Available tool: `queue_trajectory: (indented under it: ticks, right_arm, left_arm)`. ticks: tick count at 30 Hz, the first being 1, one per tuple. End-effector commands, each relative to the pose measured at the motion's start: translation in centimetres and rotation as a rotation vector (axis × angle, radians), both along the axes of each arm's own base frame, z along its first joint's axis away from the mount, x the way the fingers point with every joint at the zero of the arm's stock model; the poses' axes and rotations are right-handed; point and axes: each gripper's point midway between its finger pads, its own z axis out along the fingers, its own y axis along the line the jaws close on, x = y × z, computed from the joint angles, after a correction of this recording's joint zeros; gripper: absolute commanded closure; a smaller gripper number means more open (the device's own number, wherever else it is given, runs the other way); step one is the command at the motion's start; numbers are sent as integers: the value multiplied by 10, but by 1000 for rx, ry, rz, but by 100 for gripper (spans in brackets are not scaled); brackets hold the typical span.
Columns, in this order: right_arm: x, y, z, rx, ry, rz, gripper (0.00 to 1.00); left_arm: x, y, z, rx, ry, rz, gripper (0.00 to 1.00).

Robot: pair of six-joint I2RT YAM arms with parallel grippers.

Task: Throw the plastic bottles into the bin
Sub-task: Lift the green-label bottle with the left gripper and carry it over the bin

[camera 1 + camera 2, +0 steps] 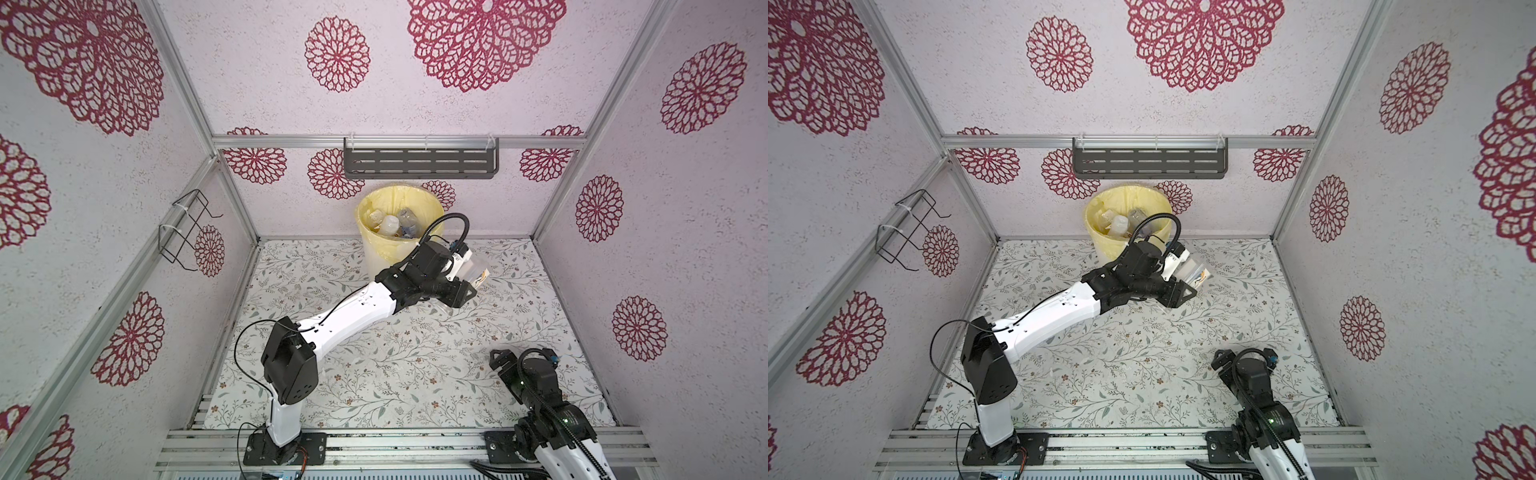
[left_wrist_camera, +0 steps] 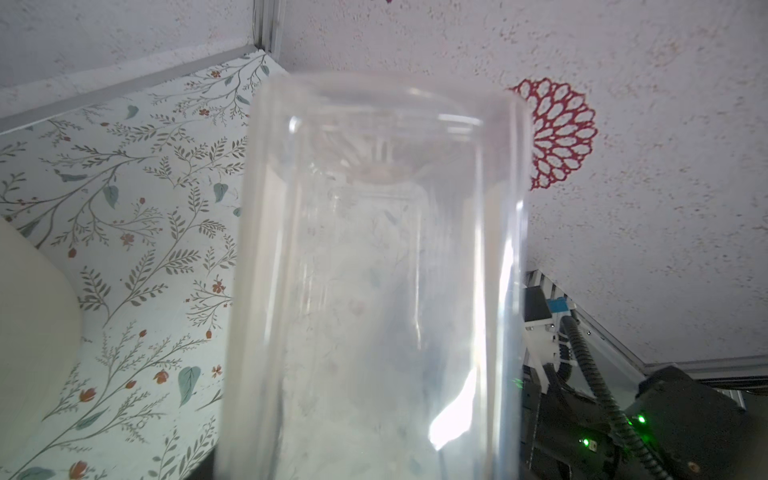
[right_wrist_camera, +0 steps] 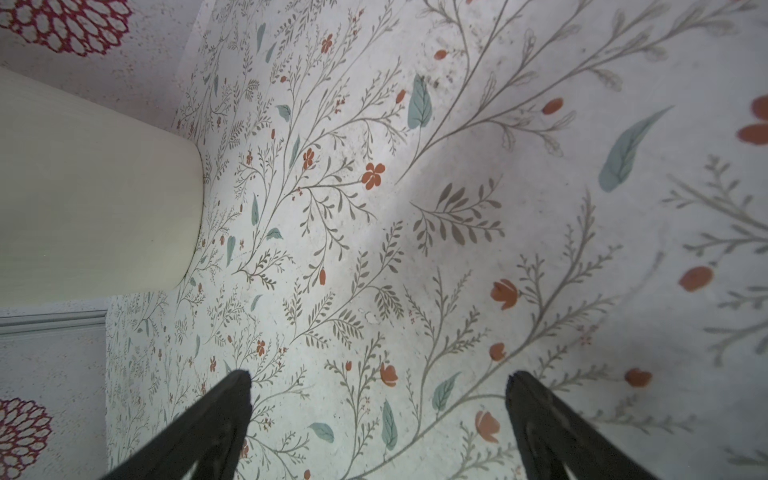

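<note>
My left gripper (image 1: 467,279) is clamped on 1 clear bottle (image 2: 374,270) just beside the bin (image 1: 375,251), lifted, I judge, for dropping in from above. My right gripper (image 3: 378,376) sits spread wide and empty.

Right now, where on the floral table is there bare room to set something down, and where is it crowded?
Free: the table left of the bin; the wide middle between the left arm and the open right end effector. Crowded: right of the bin, where the left end effector holds a clear bottle.
</note>
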Motion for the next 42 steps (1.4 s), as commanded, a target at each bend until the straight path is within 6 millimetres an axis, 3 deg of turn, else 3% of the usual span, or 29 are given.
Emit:
queue_trajectory:
  ticks: [1,5,13,20,33,37,42]
  right_arm:
    - [9,3,10,36,-41,-11,1]
    - [7,1,11,28,-37,-22,1]
    - [6,-2,14,34,-53,-39,1]
    - [4,-11,20,21,-85,-84,1]
    - [9,-12,25,25,-103,-98,1]
    - [10,-12,22,25,-97,-101,1]
    - [10,-12,23,26,-98,-102,1]
  left_arm:
    - [0,9,30,-33,-54,34,47]
    - [3,27,44,4,-118,85,47]
    - [24,82,59,60,-173,274,49]
    - [29,120,79,-24,-164,385,49]
    - [23,239,94,-128,-185,693,50]
    - [24,256,98,-143,-175,739,49]
    - [36,253,113,-123,-167,725,47]
